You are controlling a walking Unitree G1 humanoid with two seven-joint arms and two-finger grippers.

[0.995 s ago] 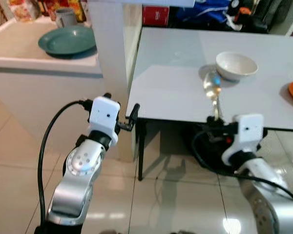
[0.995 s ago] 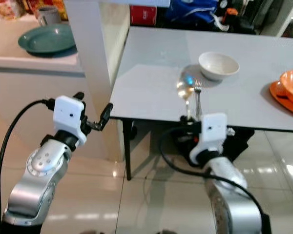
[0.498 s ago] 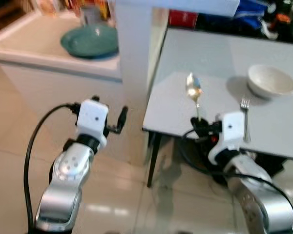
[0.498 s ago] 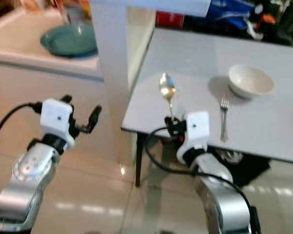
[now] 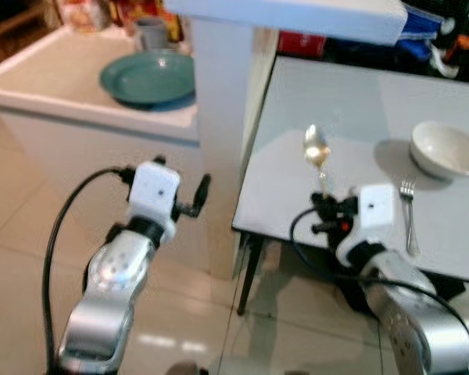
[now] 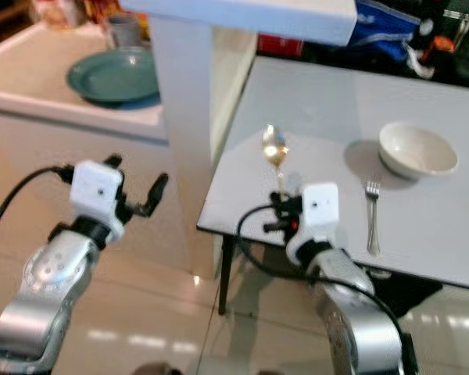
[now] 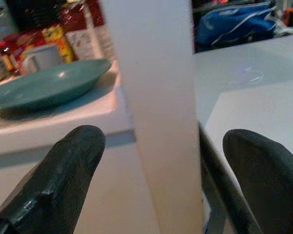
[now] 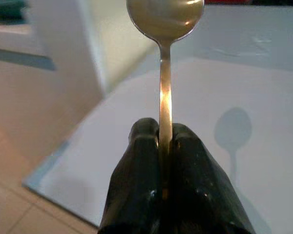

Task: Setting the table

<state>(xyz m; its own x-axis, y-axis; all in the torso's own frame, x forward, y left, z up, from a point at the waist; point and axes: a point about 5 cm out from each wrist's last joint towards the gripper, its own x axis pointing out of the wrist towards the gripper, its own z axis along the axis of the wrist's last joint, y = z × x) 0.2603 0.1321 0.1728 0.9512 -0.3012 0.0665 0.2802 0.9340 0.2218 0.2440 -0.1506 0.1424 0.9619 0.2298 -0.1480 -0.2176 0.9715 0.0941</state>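
The head camera's view had swung since the earlier frames. The orange dish at the tabletop's right edge had gone out of view, and the counter had come further in. We read this as the robot turning or stepping, not as a move of the things. The fork, not seen in the left eye view a second before, lay below the bowl afterwards. We judged that the fork was already set and the spoon was next to be laid.

Items, largest first:

- One grey table [image 5: 313, 101]. Its near left corner lay to the left of the right gripper.
- One white pillar [image 5: 223, 117], standing between counter and table.
- One white counter [image 5: 55, 86], left of the pillar.
- One teal plate [image 5: 148, 76] near the counter's right edge, not yet on the table.
- One grey mug [image 5: 148, 31] behind the plate.
- One white bowl [image 5: 447, 148] toward the tabletop's right side.
- One fork [image 5: 409, 215], just below the bowl, near the front edge.
- One spoon [image 5: 317, 148], held upright by the near left corner, above the tabletop.

The right gripper [image 8: 165, 146] had its fingers closed tight on the spoon's handle. The left gripper [image 7: 156, 161] was held wide apart and empty, facing the pillar.
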